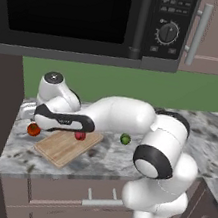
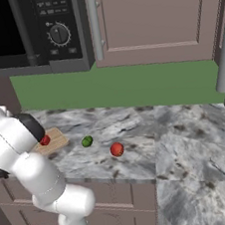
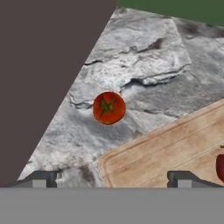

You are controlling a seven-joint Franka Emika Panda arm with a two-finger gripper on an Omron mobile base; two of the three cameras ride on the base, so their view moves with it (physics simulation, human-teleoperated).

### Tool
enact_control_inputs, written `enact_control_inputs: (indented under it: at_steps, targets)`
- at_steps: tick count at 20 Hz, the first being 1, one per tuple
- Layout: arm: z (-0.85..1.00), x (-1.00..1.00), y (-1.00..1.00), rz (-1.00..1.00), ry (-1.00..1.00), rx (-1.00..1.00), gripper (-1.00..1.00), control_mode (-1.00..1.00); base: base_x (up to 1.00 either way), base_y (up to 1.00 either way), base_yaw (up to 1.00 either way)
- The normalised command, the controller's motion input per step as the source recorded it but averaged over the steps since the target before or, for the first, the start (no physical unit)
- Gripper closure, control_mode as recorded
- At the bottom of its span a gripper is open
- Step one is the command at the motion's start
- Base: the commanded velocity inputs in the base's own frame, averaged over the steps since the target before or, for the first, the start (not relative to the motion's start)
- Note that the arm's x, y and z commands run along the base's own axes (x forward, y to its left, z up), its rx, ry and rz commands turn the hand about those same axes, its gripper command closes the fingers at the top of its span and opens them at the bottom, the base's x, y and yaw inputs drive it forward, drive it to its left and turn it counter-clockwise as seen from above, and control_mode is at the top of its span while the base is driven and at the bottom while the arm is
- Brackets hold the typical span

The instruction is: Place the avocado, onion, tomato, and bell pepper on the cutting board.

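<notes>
The arm reaches left and low over the board [image 1: 66, 146]; the gripper [image 3: 111, 179] points down at its corner, jaws spread wide

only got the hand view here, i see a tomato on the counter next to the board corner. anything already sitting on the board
Observer: Yes, one dark red item sits on the cutting board, near its back edge.
Operator: where's the avocado
Observer: The avocado lies on the counter, off the board's right side, apart from it.
Operator: any other veg out there
Observer: Another red one lies further right on the counter, past the avocado.
</notes>
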Motion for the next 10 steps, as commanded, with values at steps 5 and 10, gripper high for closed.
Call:
enact_control_inputs:
  at_steps: [5, 10]
  targets:
    - [-0.05, 0.12, 0.05, 0.00, 0.00, 0.00, -1.00, -1.00, 0.00, 0.00, 0.00]
    - [-0.10, 0.13, 0.03, 0.00, 0.02, 0.00, -1.00, -1.00, 0.00, 0.00, 0.00]
